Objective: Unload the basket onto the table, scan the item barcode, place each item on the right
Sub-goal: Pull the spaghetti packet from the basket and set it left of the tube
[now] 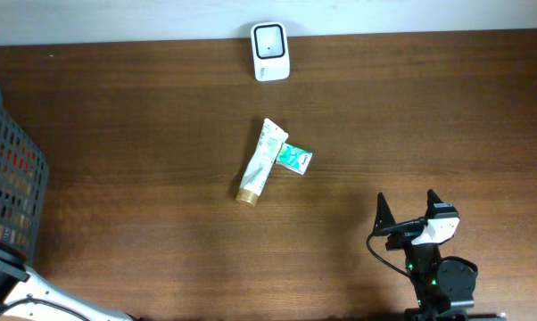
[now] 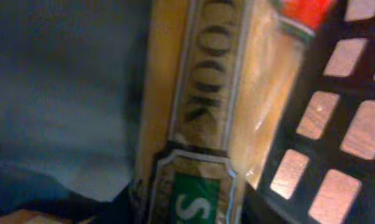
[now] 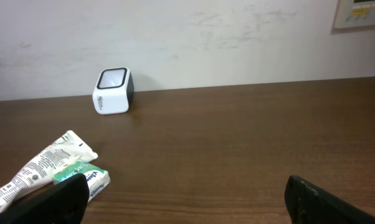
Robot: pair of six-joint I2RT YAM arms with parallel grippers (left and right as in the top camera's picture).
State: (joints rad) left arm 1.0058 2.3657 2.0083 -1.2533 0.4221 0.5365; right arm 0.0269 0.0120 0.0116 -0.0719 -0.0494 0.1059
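**Overhead:** high, looking straight down; takes in most of the dark brown wooden counter.

**Right wrist:** low over the counter at 5 o'clock, facing 12 o'clock. It shares with overhead the white box-shaped scanner, cream plastic tube and small teal sachet.

**Left wrist:** pressed close to a yellow cellophane packet, with the dark plastic grid basket wall at 3 o'clock. Overhead holds that basket at 9 o'clock.

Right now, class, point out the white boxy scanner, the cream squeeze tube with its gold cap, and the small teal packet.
White boxy scanner (image 1: 270,52): overhead view, top face.
Cream squeeze tube (image 1: 260,165): overhead view, mid-body.
Small teal packet (image 1: 296,158): overhead view, printed face.
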